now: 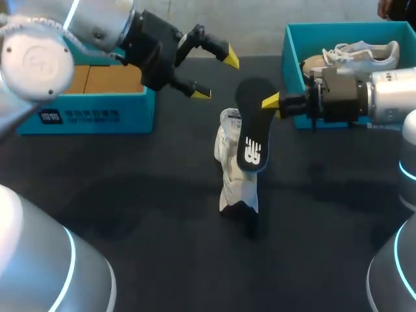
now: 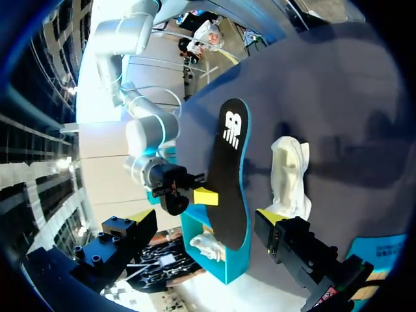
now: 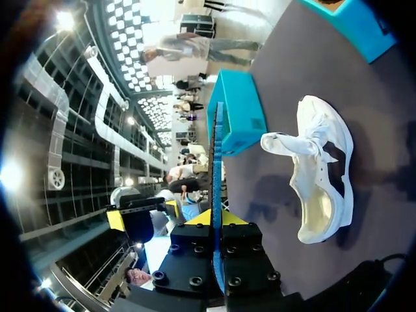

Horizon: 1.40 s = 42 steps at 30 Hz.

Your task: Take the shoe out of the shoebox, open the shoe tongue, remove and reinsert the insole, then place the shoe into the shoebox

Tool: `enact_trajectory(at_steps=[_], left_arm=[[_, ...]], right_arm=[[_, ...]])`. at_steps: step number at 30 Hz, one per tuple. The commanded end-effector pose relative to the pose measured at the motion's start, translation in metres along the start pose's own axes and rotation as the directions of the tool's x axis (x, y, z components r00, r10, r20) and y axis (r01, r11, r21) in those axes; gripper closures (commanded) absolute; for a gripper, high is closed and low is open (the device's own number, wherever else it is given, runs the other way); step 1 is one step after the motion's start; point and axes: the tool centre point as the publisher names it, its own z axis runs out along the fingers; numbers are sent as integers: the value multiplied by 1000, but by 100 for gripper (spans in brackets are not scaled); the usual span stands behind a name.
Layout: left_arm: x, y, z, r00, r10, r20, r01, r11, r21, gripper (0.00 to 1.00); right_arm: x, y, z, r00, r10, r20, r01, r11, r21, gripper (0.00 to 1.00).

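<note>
A black insole (image 1: pixel 250 123) with a white logo hangs above the middle of the table, pinched at its edge by my shut right gripper (image 1: pixel 274 102). In the right wrist view the insole (image 3: pixel 216 162) stands edge-on between the yellow tips of the right gripper (image 3: pixel 212 220). Under it a white shoe (image 1: pixel 234 172) lies on the dark table, its tongue pulled open (image 3: pixel 322 175). My left gripper (image 1: pixel 216 75) hovers open just left of the insole, holding nothing. The left wrist view has the insole (image 2: pixel 231 169) ahead of the left gripper (image 2: pixel 205 218), apart from its fingers.
An open teal shoebox (image 1: pixel 290 65) at the back right holds a second white shoe (image 1: pixel 364 55). Another teal box (image 1: pixel 84 114) with a brown inside stands at the back left, under my left arm. The dark table (image 1: pixel 162 260) stretches toward the front.
</note>
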Motion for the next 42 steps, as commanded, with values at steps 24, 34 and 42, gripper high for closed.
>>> enact_trajectory(at_steps=[24,34,42], left_arm=[[27,-11,31,886,41,462,8,995,-104,0],[19,-8,37,858,29,513,43,991,-128,0],[10,-6,42,846,21,533,50,992,-117,9]], right_arm=[[34,-18,-1,997,22,-79,-21,1000,13,100],[41,-27,8,992,25,-120,-18,998,57,100],[39,-32,17,992,31,-125,-22,997,71,100]])
